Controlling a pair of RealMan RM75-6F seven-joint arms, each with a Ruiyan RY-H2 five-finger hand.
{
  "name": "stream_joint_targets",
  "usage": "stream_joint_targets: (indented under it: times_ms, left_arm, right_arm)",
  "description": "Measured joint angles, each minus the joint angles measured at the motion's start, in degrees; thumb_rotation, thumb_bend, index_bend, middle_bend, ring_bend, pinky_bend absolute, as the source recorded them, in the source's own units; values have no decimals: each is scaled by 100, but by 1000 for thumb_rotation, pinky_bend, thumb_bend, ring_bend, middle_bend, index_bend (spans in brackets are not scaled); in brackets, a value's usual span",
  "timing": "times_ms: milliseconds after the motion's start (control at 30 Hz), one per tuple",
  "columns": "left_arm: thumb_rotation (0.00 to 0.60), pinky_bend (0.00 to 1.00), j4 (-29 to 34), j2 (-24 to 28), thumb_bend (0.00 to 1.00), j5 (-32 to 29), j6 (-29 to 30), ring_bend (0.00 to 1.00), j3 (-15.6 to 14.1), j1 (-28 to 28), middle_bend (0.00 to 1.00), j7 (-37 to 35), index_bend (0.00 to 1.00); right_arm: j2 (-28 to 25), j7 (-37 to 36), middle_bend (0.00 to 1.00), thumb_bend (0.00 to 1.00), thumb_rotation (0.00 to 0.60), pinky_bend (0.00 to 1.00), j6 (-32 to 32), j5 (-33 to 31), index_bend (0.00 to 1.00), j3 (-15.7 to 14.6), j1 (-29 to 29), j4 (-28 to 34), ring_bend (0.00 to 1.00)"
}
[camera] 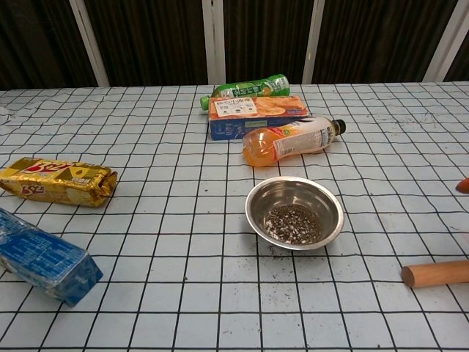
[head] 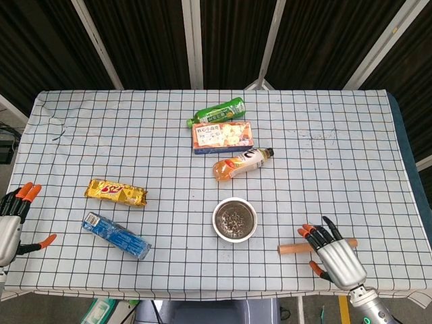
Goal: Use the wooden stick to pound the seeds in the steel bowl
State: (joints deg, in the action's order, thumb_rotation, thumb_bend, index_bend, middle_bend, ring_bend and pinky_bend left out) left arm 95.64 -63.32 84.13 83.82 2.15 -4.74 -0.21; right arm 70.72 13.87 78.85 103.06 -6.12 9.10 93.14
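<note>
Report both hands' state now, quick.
Left hand: open, holds nothing.
Right hand: open over the wooden stick, not gripping it.
</note>
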Motion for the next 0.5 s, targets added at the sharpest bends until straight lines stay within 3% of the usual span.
stream_joint_targets:
  times_ms: [500]
  left_arm:
    - [600,0,6,12,76,15,-38,0,-15,-15,0,-15,0]
  right_arm:
    - [897,556,266,346,600,0,-474,-103,341,51,128,-441,240]
